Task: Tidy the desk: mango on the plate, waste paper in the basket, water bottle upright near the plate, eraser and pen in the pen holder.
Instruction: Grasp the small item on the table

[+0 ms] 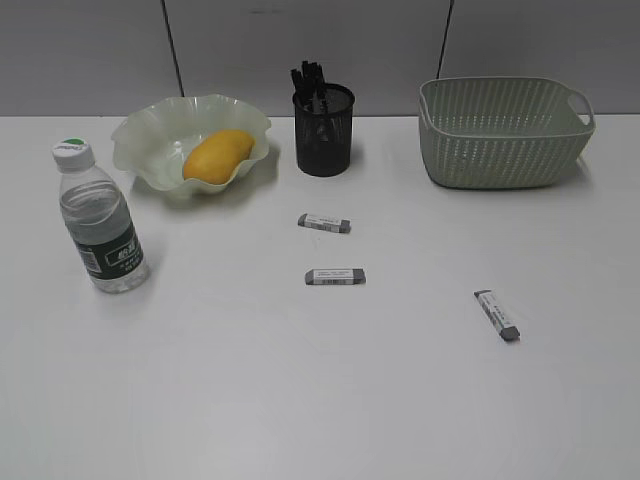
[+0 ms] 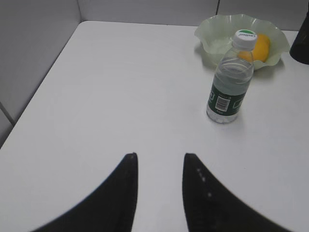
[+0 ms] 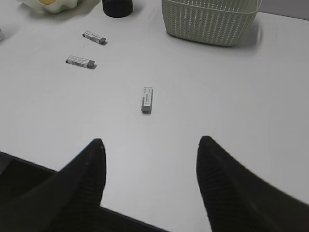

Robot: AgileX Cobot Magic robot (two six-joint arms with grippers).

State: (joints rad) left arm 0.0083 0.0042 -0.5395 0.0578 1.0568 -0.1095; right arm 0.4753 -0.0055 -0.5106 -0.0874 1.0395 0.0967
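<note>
Mango (image 1: 217, 157) in plate (image 1: 150, 130); pens in pen holder (image 1: 323, 135).

White table (image 1: 300, 400) (matte), grey panelled wall (image 1: 300, 50).

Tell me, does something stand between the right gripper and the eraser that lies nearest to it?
Nothing visible does. In the right wrist view the right gripper is open, and only bare table lies between its fingers and the nearest eraser. The two other erasers lie farther left.
</note>
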